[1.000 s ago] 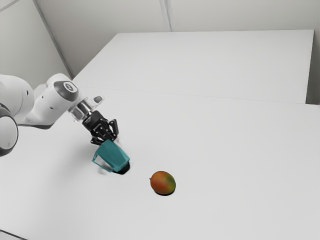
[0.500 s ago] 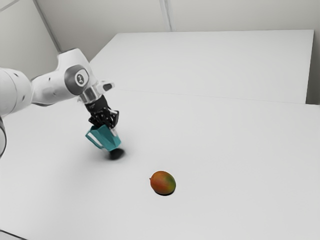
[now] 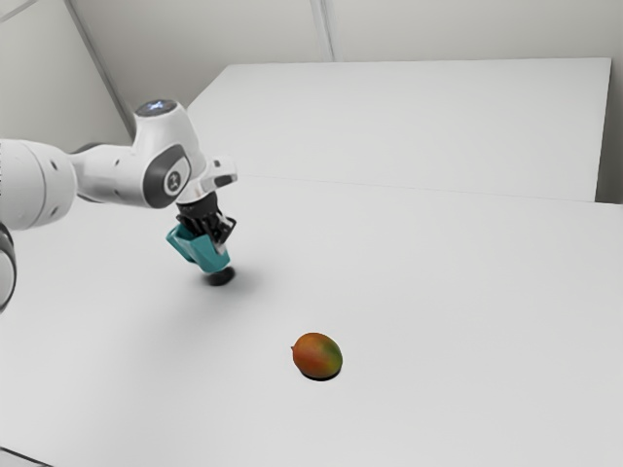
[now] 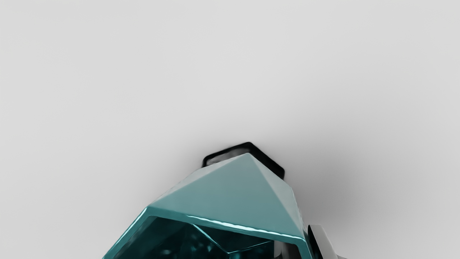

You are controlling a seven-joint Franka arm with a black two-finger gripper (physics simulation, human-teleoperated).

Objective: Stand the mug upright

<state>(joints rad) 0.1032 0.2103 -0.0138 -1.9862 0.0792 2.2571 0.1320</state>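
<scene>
My gripper (image 4: 304, 248) has the mug (image 3: 206, 255) by its wall: one finger inside the mouth, one (image 4: 323, 241) outside, closed down narrow with just the wall between them. Reads as a real hold, though one-sided, so the mug could pivot in it. Handle (image 3: 179, 236) sits on the exterior view's left, away from my pinch.

Mug is tilted, mouth up toward my hand, base low toward the exterior view's right. Looks just off the surface (image 3: 438, 292), with its dark shadow (image 3: 223, 277) close under the base. Spot is well in from the surface edge cutting the exterior view's lower left corner.

Step in hand, my call: finish levelling, then set down. Rotate the hand slowly until the base is parallel to the surface, then ease straight down. If one base edge lands first, trim the angle; don't push, or the wall slips in the pinch. Let go only with the base flat. Open a little, then back out along the wall so the inside finger doesn't hook the rim and tip it.

Farther out: mango (image 3: 317, 355), well apart from the mug, toward the exterior view's bottom. No need to go near it.
</scene>
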